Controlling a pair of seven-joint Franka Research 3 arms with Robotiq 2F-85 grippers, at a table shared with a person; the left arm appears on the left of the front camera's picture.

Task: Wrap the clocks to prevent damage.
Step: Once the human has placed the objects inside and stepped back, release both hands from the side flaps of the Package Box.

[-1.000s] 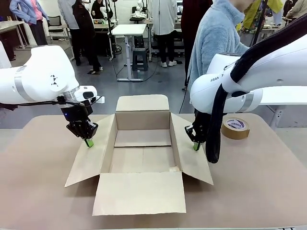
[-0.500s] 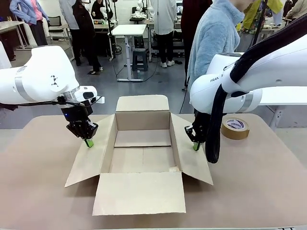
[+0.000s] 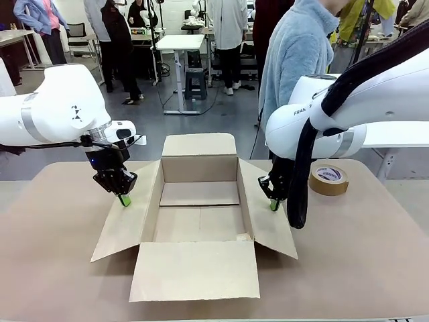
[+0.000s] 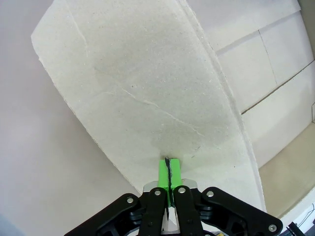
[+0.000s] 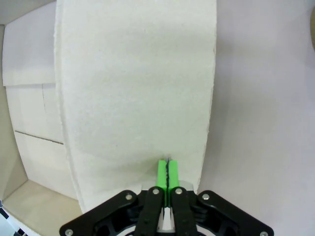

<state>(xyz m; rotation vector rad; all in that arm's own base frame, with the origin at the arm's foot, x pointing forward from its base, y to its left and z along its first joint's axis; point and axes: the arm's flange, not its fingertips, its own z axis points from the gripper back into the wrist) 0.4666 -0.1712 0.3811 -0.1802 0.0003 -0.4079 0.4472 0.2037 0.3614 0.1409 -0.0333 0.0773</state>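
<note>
The bubble-wrapped clocks are out of view. An open brown cardboard box (image 3: 199,169) stands empty in the middle of the table, all flaps spread outward. My left gripper (image 3: 124,200) is shut, its green tips pressed down on the box's left flap (image 3: 127,225); the left wrist view has the left gripper (image 4: 168,167) touching that flap (image 4: 142,98). My right gripper (image 3: 273,205) is shut too, tips resting on the right flap (image 3: 271,228); in the right wrist view the right gripper (image 5: 168,171) meets the flap (image 5: 138,88).
A brown tape roll (image 3: 328,179) lies on the table (image 3: 348,261) at the back right, behind my right arm. A person in a light blue fleece (image 3: 295,60) stands at the far side. The front flap (image 3: 194,268) reaches toward the table's near edge.
The person at the far side has shifted slightly to the left. Both arms and the box stay where they were.
</note>
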